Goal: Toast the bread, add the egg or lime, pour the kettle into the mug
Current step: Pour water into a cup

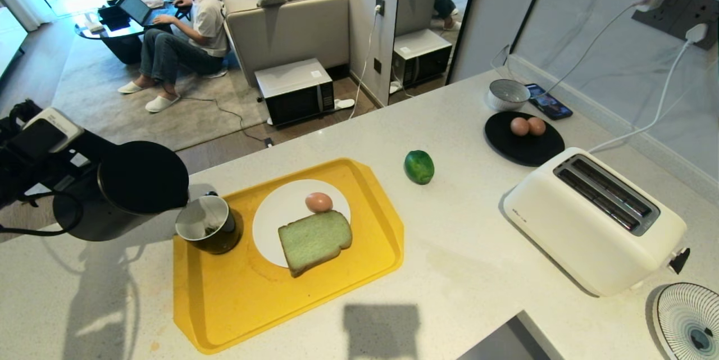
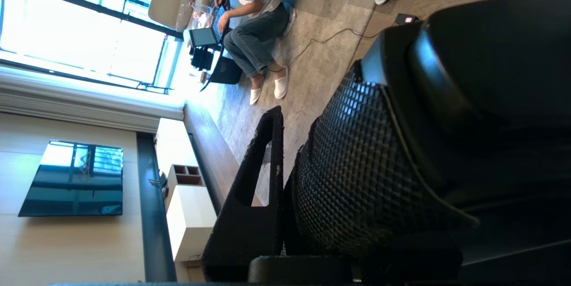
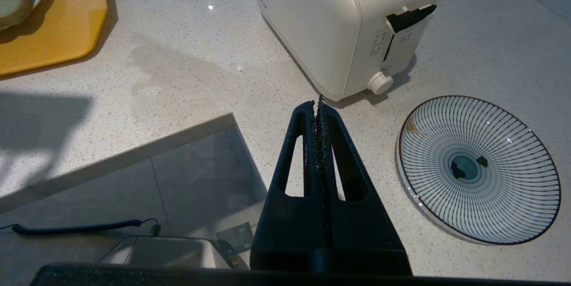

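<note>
Daylit and bright throughout, with windows [image 2: 76, 31] overexposed to near-white in the left wrist view and the kettle [image 2: 468, 112] close to that lens, dark and soft in focus. Soft-edged shadows across the pale worktop [image 1: 466, 270], including a rectangular patch near its front edge and a dark one beside the toaster [image 1: 595, 219]; small glints on the speckled surface in the right wrist view. Little wide-angle bending of straight edges toward the head-view borders.

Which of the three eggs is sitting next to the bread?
The lone egg on the white plate, touching the bread. The other two eggs sit on the black plate.
</note>
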Controlling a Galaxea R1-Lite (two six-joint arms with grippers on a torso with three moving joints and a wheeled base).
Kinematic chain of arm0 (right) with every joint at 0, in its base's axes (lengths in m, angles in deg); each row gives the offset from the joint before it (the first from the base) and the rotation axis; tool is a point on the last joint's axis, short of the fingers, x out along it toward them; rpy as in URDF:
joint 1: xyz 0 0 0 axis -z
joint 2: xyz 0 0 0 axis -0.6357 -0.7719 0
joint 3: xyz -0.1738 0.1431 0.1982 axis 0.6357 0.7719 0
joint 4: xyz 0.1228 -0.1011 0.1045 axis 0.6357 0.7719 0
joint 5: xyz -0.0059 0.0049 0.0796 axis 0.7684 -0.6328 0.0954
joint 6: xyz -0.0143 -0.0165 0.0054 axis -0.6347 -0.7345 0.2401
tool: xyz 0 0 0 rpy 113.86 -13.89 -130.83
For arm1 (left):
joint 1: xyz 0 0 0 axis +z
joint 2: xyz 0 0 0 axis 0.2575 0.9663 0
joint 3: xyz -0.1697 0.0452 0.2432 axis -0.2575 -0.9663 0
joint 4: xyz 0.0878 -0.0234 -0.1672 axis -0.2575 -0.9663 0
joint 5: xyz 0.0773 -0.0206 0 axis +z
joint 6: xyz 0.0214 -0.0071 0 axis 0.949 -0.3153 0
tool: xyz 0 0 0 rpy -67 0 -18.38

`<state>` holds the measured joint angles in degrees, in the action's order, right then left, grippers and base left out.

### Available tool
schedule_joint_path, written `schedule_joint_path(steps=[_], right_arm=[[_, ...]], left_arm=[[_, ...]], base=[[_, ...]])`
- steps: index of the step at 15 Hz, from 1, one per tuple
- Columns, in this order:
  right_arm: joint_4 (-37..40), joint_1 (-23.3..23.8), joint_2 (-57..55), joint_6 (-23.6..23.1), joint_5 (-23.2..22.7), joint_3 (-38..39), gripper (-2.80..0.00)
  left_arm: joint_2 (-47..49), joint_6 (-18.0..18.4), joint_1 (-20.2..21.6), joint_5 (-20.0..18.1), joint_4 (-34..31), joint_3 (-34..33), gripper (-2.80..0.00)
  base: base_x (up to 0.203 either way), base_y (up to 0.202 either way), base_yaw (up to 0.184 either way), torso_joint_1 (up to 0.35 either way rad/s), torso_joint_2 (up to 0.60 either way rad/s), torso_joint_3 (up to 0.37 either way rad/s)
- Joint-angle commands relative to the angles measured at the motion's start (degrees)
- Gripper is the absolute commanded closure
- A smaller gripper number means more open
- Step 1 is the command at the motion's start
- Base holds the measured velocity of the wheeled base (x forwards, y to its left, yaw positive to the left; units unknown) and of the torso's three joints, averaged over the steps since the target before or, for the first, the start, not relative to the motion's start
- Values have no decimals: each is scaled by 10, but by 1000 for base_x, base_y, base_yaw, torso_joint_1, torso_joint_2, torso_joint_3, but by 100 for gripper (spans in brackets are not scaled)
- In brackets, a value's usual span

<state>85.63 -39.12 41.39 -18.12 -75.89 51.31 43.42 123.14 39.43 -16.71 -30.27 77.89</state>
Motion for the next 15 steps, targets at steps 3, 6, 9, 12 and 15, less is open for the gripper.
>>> schedule_joint_path(steps=[3,6,9,12,15], right_arm=[[0,0,0,0,0,1,0],[0,0,1,0,0,1,0],[0,0,0,0,0,1,0],[0,0,0,0,0,1,0],[0,0,1,0,0,1,0]], left_arm=[[4,3,0,1,4,-1,0],[7,3,0,1,4,-1,0],[6,3,0,1,4,-2,0],[6,12,0,1,4,-2,0],[6,22,0,1,5,-2,0]], base=[[0,0,0,0,0,0],[0,0,0,0,0,0],[0,0,0,0,0,0],[0,0,0,0,0,0],[0,0,0,0,0,0]])
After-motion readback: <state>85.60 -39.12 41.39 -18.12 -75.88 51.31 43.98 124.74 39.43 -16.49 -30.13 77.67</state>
